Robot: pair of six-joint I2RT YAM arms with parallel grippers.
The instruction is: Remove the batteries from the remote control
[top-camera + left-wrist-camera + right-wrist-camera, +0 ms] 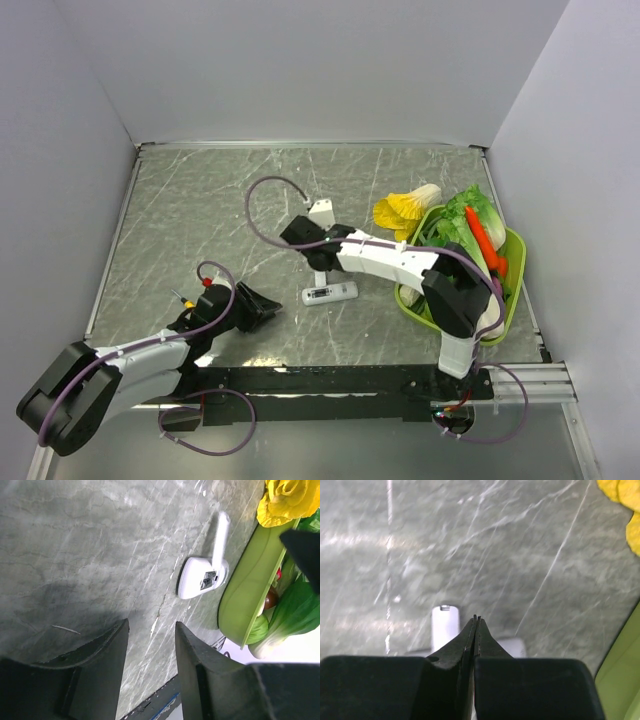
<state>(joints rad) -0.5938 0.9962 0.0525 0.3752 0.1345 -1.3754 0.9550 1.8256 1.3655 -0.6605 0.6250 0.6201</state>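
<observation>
The white remote control [331,294] lies on the grey marbled table; in the left wrist view [199,578] its greyish recess faces up with dark parts inside. I cannot make out separate batteries. A slim flat white plate [220,534] juts from the remote's far side; in the right wrist view [443,628] it shows just beyond the fingertips. My right gripper [476,618] is shut and empty, low over the remote [516,645], and shows in the top view [319,266]. My left gripper [151,625] is open and empty, left of the remote, and shows in the top view [262,305].
A green basket [512,292] with leafy greens [470,222] and a carrot [484,240] stands at the right. A yellow cabbage [404,209] lies by its far rim. A small yellow thing [184,298] sits beside the left arm. Walls enclose the table.
</observation>
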